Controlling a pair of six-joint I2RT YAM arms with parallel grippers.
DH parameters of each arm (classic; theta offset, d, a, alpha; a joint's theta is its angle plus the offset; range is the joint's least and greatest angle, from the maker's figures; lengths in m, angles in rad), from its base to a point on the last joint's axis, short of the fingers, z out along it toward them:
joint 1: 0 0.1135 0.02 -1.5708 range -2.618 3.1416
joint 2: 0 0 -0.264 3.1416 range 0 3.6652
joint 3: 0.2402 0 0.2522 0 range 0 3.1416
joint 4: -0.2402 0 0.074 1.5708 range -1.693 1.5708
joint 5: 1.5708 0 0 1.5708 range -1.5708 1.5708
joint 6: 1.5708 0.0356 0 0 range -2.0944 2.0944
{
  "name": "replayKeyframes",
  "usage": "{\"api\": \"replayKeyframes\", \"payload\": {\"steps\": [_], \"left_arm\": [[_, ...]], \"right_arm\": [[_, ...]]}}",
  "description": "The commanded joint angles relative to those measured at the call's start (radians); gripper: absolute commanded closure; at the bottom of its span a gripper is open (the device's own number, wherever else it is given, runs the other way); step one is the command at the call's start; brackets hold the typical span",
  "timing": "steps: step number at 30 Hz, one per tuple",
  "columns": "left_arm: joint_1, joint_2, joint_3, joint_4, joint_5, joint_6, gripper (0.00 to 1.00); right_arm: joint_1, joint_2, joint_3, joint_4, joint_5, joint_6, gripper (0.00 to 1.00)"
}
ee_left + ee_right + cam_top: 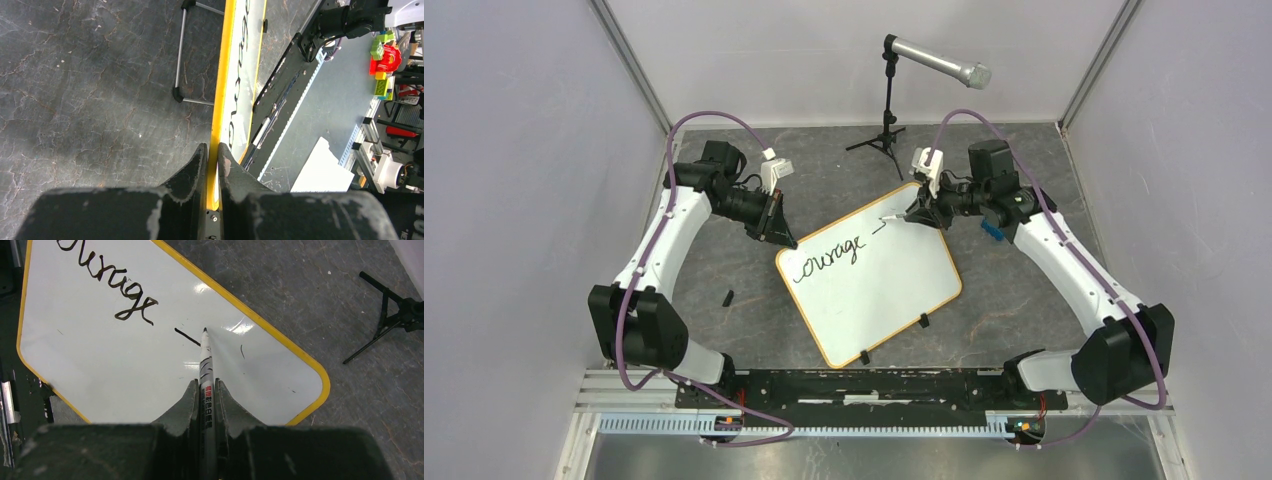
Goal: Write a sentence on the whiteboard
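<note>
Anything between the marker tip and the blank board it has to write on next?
Nothing visible. The marker tip is at the end of a short dash after "ourage"; the board beyond and below it is bare white. The left gripper clamps the rim at a corner, off the writing area.

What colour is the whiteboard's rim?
Yellow-orange; the whiteboard rim shows clearest in the right wrist view.
</note>
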Motion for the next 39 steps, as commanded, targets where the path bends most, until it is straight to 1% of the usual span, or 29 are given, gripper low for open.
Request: {"api": "replayKeyframes", "payload": {"steps": [1, 21, 27, 34, 39], "left_arm": [[-0.011, -0.013, 0.025, 0.006, -0.017, 0.036, 0.97], [-0.011, -0.021, 0.020, 0.006, -0.020, 0.040, 0.98], [-0.013, -0.020, 0.021, 0.006, -0.020, 0.041, 0.97], [-0.014, -0.019, 0.021, 0.006, -0.021, 0.040, 0.98], [-0.015, -0.019, 0.022, 0.006, -0.021, 0.042, 0.97]], "right_arm": [[0.008, 0.014, 0.033, 0.011, -0.002, -0.009, 1.00], [0.008, -0.043, -0.080, -0.024, 0.014, -0.044, 1.00], [0.007, -0.052, -0.069, -0.043, 0.020, -0.060, 1.00], [0.002, -0.052, -0.045, -0.059, 0.075, -0.089, 1.00], [-0.008, -0.041, -0.021, -0.046, 0.088, -0.080, 1.00]]}}
